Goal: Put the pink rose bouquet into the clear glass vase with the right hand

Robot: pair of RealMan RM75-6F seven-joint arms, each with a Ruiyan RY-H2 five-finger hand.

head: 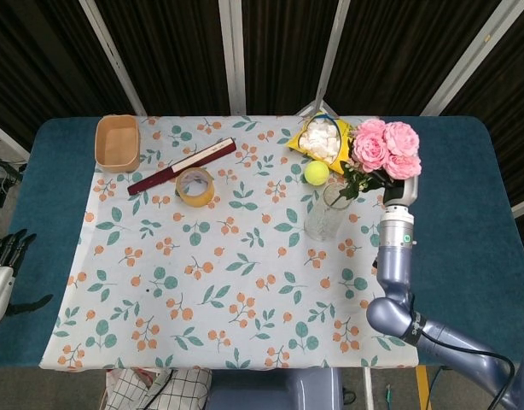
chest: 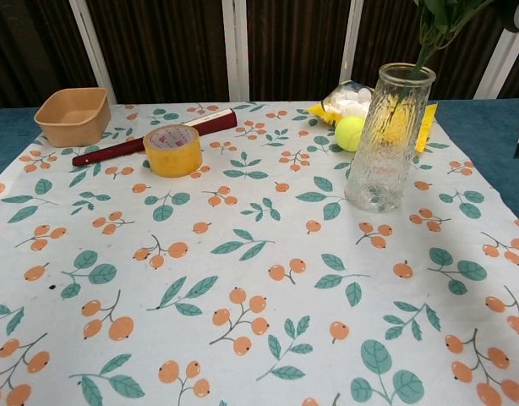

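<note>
Teal table [head: 61, 184] under me, spread with a white cloth [head: 228, 265] printed with orange berries and green leaves; dark curtains with pale uprights hang behind it.

Nearest, at the left edge of the head view, my left hand [head: 4, 265] sits off the cloth, its dark fingers apart and holding nothing; my right arm [head: 397, 256] rises from the near right corner, forearm roughly level beside the vase.

Further on, my right hand [head: 402, 191] grips the bouquet [head: 380, 149] low among its leaves; the fingers are mostly hidden behind the foliage, so I cannot tell how each one lies; the pink blooms stand above and just right of the vase [chest: 390, 135], and the stems [chest: 424, 55] slant down to its mouth; in the chest view a stem passes the rim and shows inside the top of the glass; the vase stands upright on the cloth.

Beyond the vase lies a tennis ball [head: 315, 173], then a yellow bag [head: 330, 139] of white pieces; to the left a tape roll [head: 195, 186], a dark red stick [head: 182, 166] lying aslant, and a tan bowl [head: 117, 143] at the far left corner.
</note>
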